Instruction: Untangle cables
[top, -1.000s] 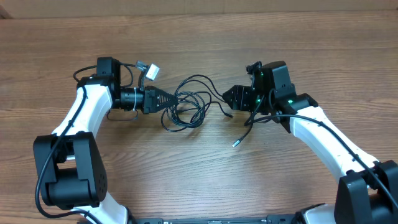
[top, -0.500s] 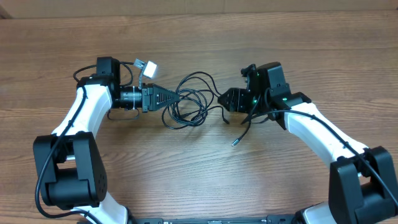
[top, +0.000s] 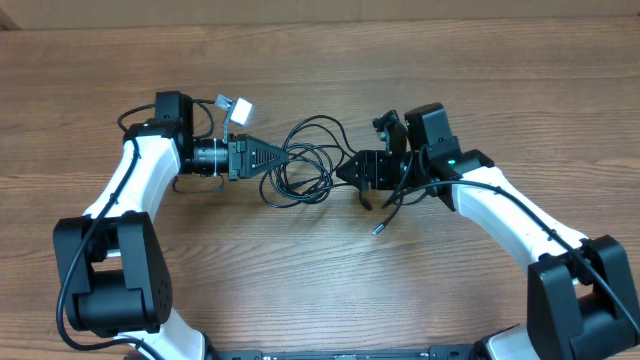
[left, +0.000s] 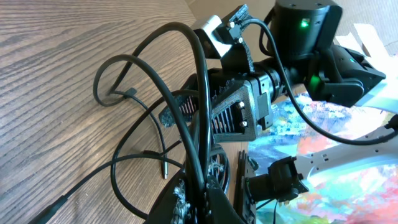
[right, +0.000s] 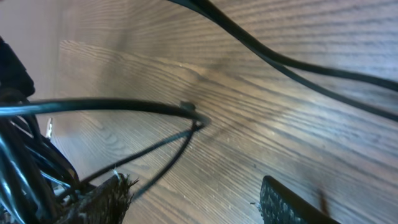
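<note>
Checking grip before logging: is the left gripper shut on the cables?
Yes, in the left wrist view the left gripper pinches a loop of the cables between its closed fingertips.

Overhead: hung high over the table (top: 320, 290) and looked straight down; it was far enough back to take in the left arm (top: 135, 180), the right arm (top: 520, 220) and the cables (top: 310, 149) between them.
Left wrist: sat low on the left arm, just behind the left gripper (left: 193, 202); it looked along the wood to the right gripper (left: 233, 115) and was very near the cables.
Right wrist: sat on the right arm, tipped down at the wood; it was so near that the cables looked fat and blurry.
Shared by all: the cables and the wood under them.
Shared by overhead and left wrist: the right gripper.
</note>
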